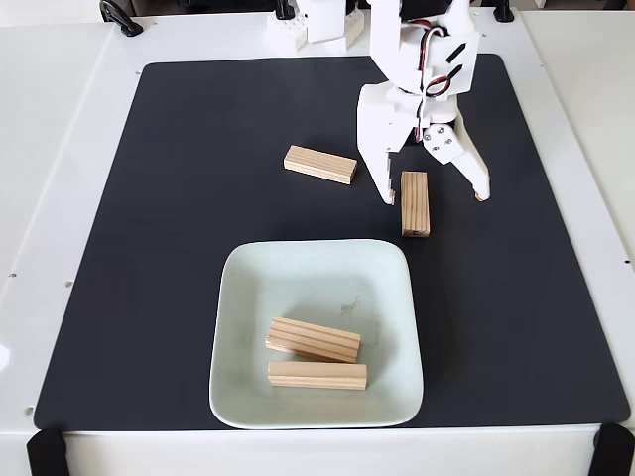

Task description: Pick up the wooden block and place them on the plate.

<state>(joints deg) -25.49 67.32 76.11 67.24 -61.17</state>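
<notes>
Two wooden blocks (316, 357) rest on the plate (238, 297) near the mat's (149, 248) front edge; our spread gripper (437, 196) straddles a third, seemingly off-centre, so we centre first.

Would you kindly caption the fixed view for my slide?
Open gripper straddles one block on the mat; two blocks already on the plate.

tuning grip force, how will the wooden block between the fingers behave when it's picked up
The wooden block looks like solid pine, so probably stiff and light. Its flat sides should resist rolling, and it lies flat on the black mat. The open gripper straddles its narrow width, so a steady pinch seems likely.
</notes>
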